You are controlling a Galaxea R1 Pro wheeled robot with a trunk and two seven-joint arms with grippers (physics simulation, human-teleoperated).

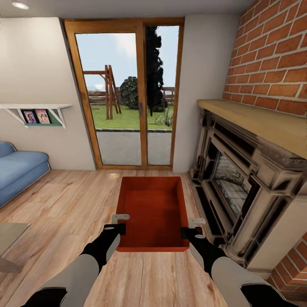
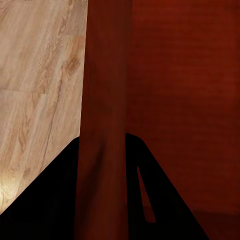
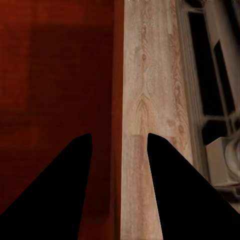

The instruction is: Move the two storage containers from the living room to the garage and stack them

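One orange-red storage container (image 1: 153,209) is held up lengthwise above the light wood-plank living room floor (image 1: 64,200), straight ahead of me and close beside the fireplace. My left gripper (image 1: 119,222) sits at its near left corner. In the left wrist view the black fingers (image 2: 50,200) press against both faces of the bin's left wall (image 2: 102,100), so it is shut on that wall. My right gripper (image 1: 192,226) is at the near right corner. In the right wrist view its fingers (image 3: 65,190) straddle the right wall's rim (image 3: 118,75) with gaps on both sides, so it is open.
An ornate stone fireplace (image 1: 243,183) with a wooden mantel and brick wall stands close on the right. Wood-framed glass doors (image 1: 128,98) are straight ahead beyond the bin. A blue sofa (image 1: 17,170) is at the left, under a wall shelf (image 1: 38,108), with a table corner (image 1: 8,243) nearer.
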